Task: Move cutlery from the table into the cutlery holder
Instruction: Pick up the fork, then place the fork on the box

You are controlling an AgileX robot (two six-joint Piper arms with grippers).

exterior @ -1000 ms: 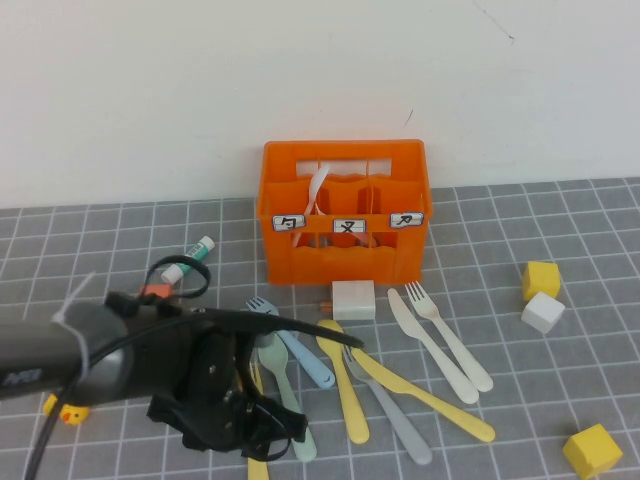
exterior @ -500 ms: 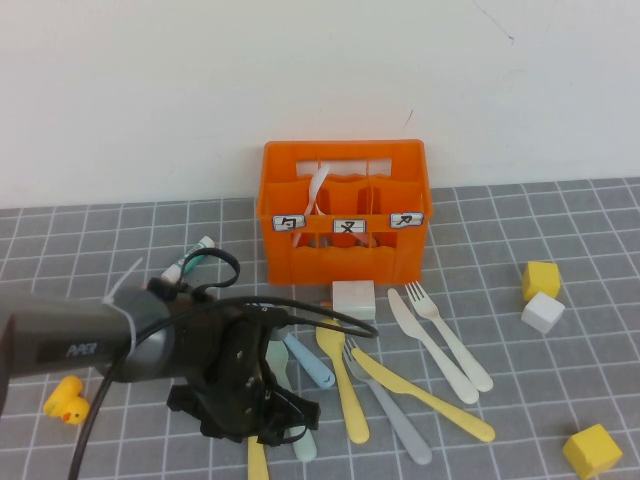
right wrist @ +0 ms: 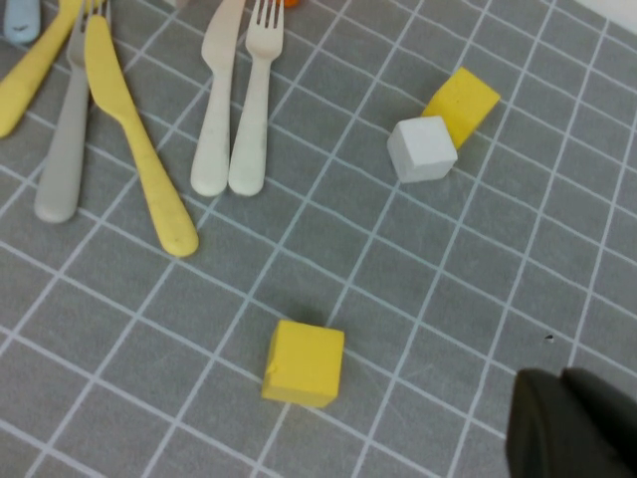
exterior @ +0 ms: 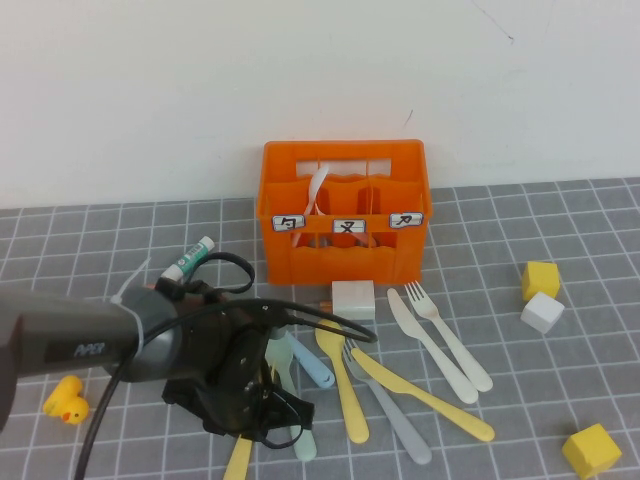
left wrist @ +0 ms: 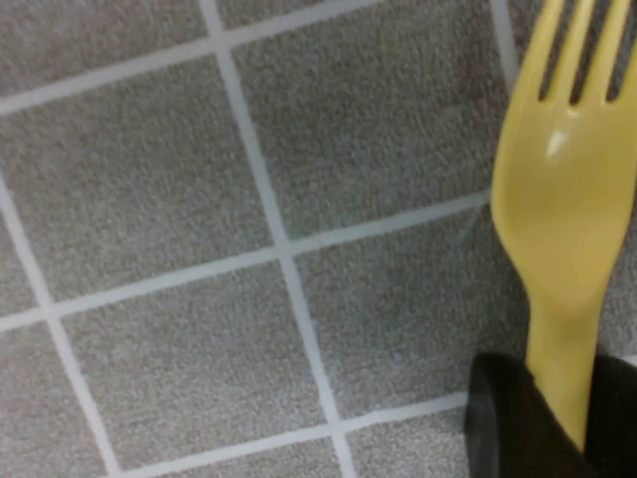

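Observation:
My left gripper is low over the table in front of the orange cutlery holder. It is shut on the handle of a yellow fork, whose handle end sticks out below the arm. In the left wrist view the gripper holds the fork just above the grey tiles. On the table lie a yellow spoon, a yellow knife, a grey fork, a cream knife, a cream fork, and blue and mint pieces partly under the arm. My right gripper is shut and empty, right of the cutlery.
A white-and-green tube and a yellow duck are at the left. A pale block stands before the holder. Yellow cubes and a white cube sit at the right. A white piece stands in the holder.
My left arm has come down a little over the cutlery pile. The yellow fork's handle has swung to a tilt below the arm. The other cutlery has not moved.

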